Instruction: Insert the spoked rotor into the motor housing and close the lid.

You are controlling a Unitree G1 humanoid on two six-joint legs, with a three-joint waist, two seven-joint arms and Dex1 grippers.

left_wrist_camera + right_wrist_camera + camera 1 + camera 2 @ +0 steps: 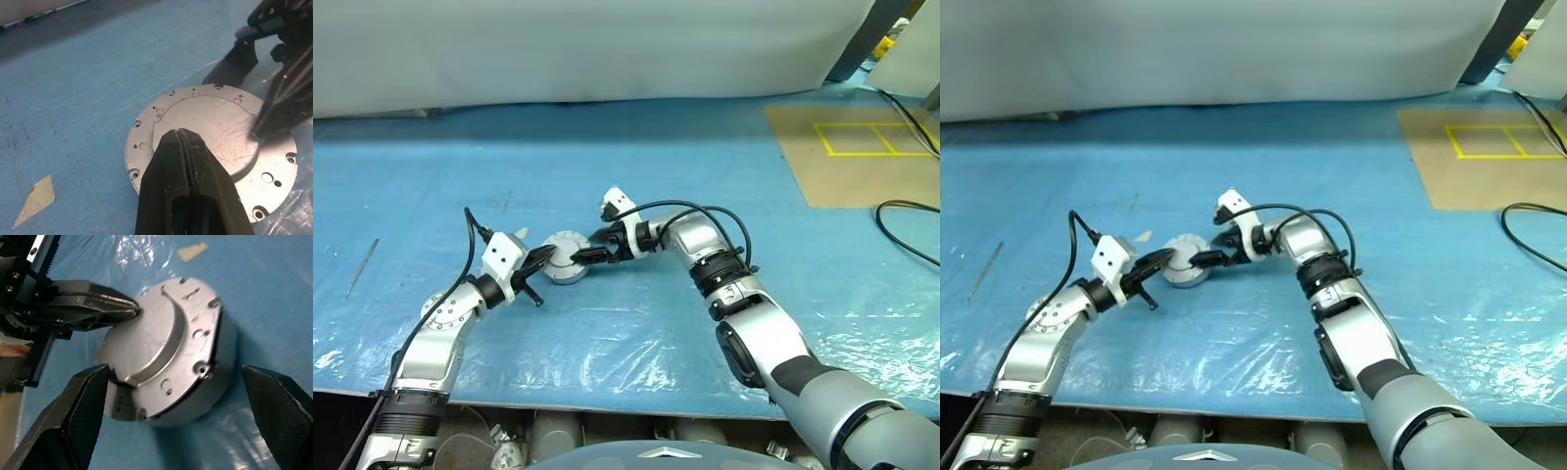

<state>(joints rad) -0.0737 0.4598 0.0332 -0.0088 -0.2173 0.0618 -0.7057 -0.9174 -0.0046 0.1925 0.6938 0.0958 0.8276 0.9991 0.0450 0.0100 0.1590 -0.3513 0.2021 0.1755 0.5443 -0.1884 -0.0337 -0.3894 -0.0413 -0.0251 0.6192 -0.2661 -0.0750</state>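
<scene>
A desk covered in blue plastic sheeting (724, 186) filled most of the head views, with a brown cardboard panel (842, 157) marked in yellow tape at the upper right of the frame. Near the middle of the frame, slightly left and below centre, the motor housing (566, 270) sat on the sheeting with the lid (205, 132) already on top of it (a flat silver-grey plate with small holes around its rim, scratched across its raised centre). The right end effector (590, 249) reached in from the right side of the frame with its two black fingers spread wide, one on each side of the housing in the right wrist view and clear of its wall. The left end effector (544, 258) came in from the lower left, its fingers pressed together with nothing between them, the tips resting over the lid's edge. A small tan scrap (35, 200) lay on the sheeting just beside the housing.
</scene>
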